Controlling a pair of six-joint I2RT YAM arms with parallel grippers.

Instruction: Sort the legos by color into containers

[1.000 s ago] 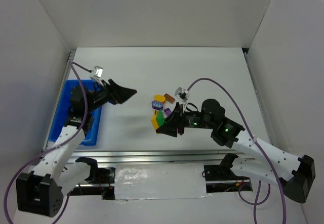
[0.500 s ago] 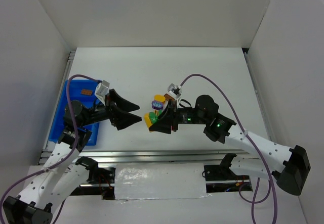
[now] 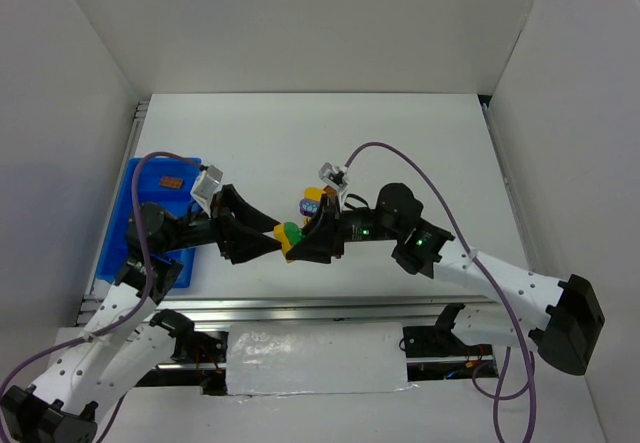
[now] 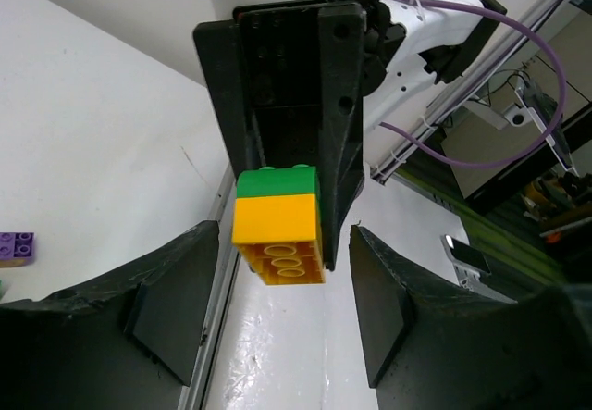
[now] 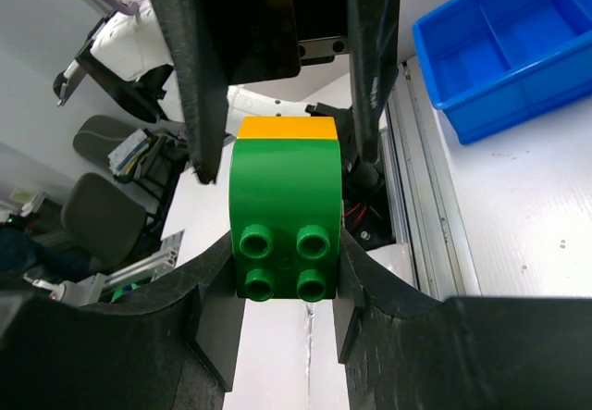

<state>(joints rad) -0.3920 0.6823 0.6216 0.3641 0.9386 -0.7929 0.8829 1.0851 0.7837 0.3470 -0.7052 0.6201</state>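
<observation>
My right gripper (image 5: 285, 310) is shut on a green lego (image 5: 285, 206) with a yellow lego (image 5: 285, 129) stuck to its far end. This joined pair (image 3: 289, 233) hangs above the table's front middle. My left gripper (image 4: 282, 288) faces it with its jaws either side of the yellow lego (image 4: 277, 234), a gap showing on each side, so it is open. The green lego (image 4: 276, 183) lies beyond. The blue container tray (image 3: 150, 193) sits at the left with a brown-orange lego (image 3: 172, 182) in a far compartment. More legos (image 3: 313, 203) lie behind the grippers.
A purple lego (image 4: 17, 245) rests on the white table at the left wrist view's left edge. The metal rail (image 3: 320, 308) runs along the table's near edge. White walls enclose the table. The tray's compartments (image 5: 518, 49) show in the right wrist view.
Both arms have swung toward each other until the grippers meet. The right gripper carried the green-yellow pair leftward. The left gripper's jaws have narrowed around the yellow lego.
</observation>
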